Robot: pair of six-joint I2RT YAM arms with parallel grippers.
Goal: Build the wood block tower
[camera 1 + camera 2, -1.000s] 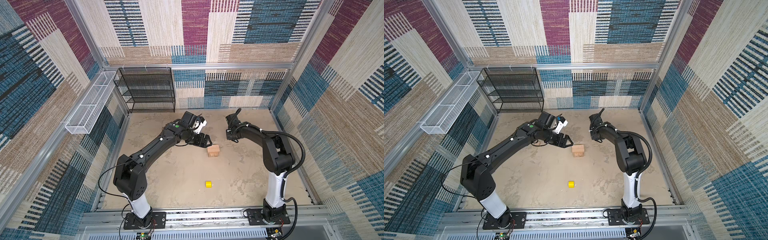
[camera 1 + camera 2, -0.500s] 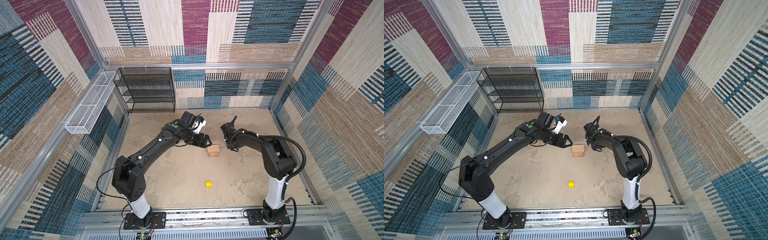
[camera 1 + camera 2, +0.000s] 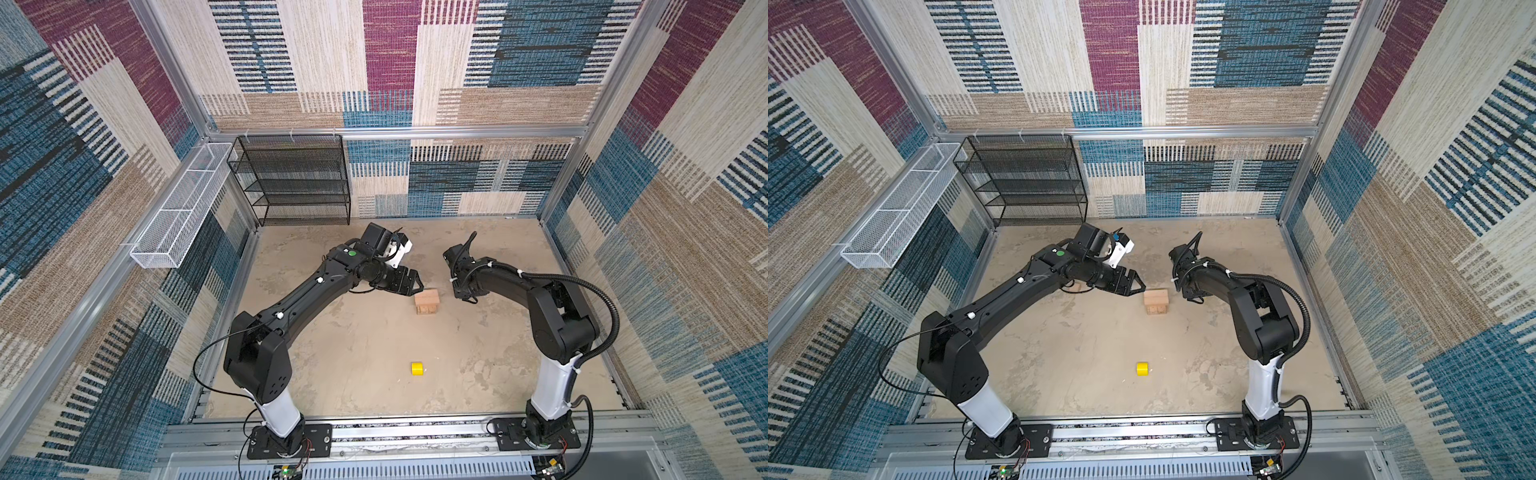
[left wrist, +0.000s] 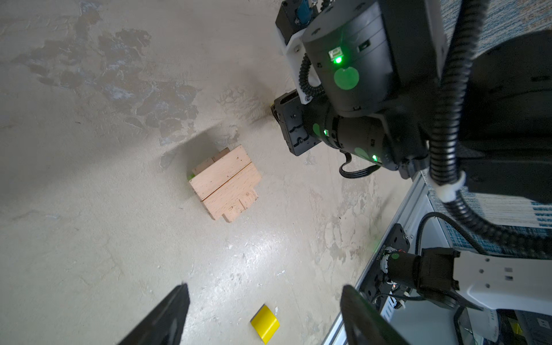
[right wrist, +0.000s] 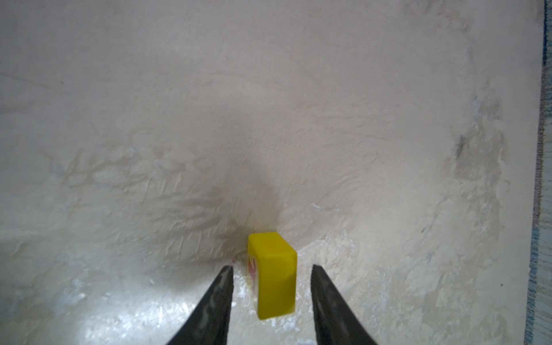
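The tower is a low stack of tan planks in crosswise layers near the middle of the floor. In the left wrist view the tower shows a green sliver at its base. One yellow piece lies alone nearer the front. My left gripper hovers open and empty just left of the tower. My right gripper points down at the floor right of the tower, open, with a second yellow piece standing between its fingers, a gap on each side.
A black mesh shelf stands at the back left and a white wire basket hangs on the left wall. A small tan piece peeks out under my left arm. The metal base rail runs along the front.
My right arm has swung down and toward the tower, and its jaws have widened around the yellow piece. The left arm has stayed put.
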